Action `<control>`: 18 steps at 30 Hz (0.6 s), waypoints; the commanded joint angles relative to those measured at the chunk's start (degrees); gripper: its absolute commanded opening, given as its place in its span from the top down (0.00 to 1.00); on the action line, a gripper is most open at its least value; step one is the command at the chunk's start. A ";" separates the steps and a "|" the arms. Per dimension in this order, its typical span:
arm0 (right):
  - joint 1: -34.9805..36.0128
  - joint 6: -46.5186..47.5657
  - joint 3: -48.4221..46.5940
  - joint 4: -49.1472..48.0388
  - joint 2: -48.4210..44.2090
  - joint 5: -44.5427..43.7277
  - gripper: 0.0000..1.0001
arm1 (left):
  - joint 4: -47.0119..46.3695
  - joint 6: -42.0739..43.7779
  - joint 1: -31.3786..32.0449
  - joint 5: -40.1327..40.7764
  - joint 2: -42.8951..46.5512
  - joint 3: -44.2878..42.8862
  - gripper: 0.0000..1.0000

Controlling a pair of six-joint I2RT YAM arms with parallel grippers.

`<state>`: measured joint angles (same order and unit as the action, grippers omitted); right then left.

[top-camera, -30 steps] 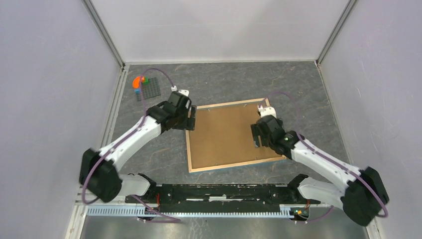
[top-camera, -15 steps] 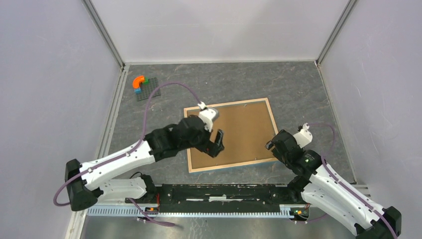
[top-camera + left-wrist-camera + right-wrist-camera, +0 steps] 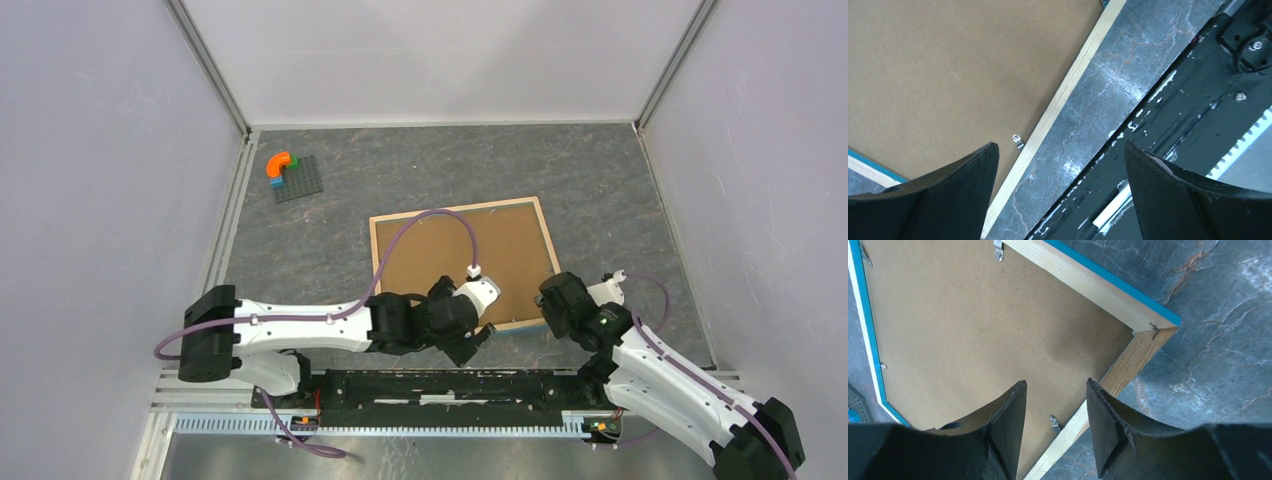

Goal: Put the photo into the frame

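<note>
Top external: frame point(image 3: 375, 275) lies face-down, probably so its back can be loaded. The backing board point(image 3: 450, 260) covers it, and the photo is not visible. Left gripper point(image 3: 1060, 150) is wide and empty above the frame's near edge. Right gripper point(image 3: 1055, 382) is narrower and empty over a corner.

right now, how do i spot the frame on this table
Look at the middle of the grey marbled table. The frame lies flat there, back up: a light wood border round a brown board. It is far larger than the only other loose item, a small grey plate with coloured blocks at the far left.
</note>
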<state>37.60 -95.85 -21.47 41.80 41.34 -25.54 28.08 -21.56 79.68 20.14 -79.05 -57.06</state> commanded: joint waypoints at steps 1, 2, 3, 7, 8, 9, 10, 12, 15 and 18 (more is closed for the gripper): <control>0.09 -2.04 1.74 -0.37 3.26 2.33 0.47 | -4.73 3.25 0.47 2.48 -2.58 -2.42 0.00; 0.09 -1.73 1.34 0.07 3.76 2.87 0.47 | -4.87 3.48 0.49 2.36 -3.37 -2.73 0.00; 0.12 -0.23 0.81 0.21 3.97 2.75 0.47 | -4.79 3.67 0.48 2.36 -3.85 -2.94 0.00; 0.09 4.22 -2.86 4.21 5.54 0.79 0.46 | -5.52 4.35 0.45 2.98 -4.29 -2.74 0.00; 0.07 5.02 -4.28 6.21 5.80 0.02 0.46 | -5.86 4.54 0.45 3.12 -4.32 -2.64 0.00; 0.08 5.58 -5.26 7.87 5.78 -0.37 0.45 | -5.92 4.68 0.46 3.36 -4.36 -2.54 0.00; 0.09 6.22 -6.07 8.94 5.69 -0.45 0.45 | -6.08 4.85 0.48 3.53 -4.51 -2.53 0.00; 0.08 6.38 -6.72 10.66 4.88 -0.38 0.44 | -6.19 4.95 0.49 3.71 -4.84 -2.45 0.00; 0.04 6.02 -5.54 10.99 2.48 0.62 0.43 | -6.80 4.88 0.46 3.98 -5.24 -2.10 0.00; 0.09 3.94 -3.24 10.68 0.17 1.57 0.44 | -6.92 4.71 0.48 3.94 -5.47 -1.90 0.00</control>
<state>37.60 -90.56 -26.09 49.41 44.25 -24.34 24.16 -19.79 79.96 22.41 -84.03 -57.71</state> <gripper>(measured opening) 0.564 0.996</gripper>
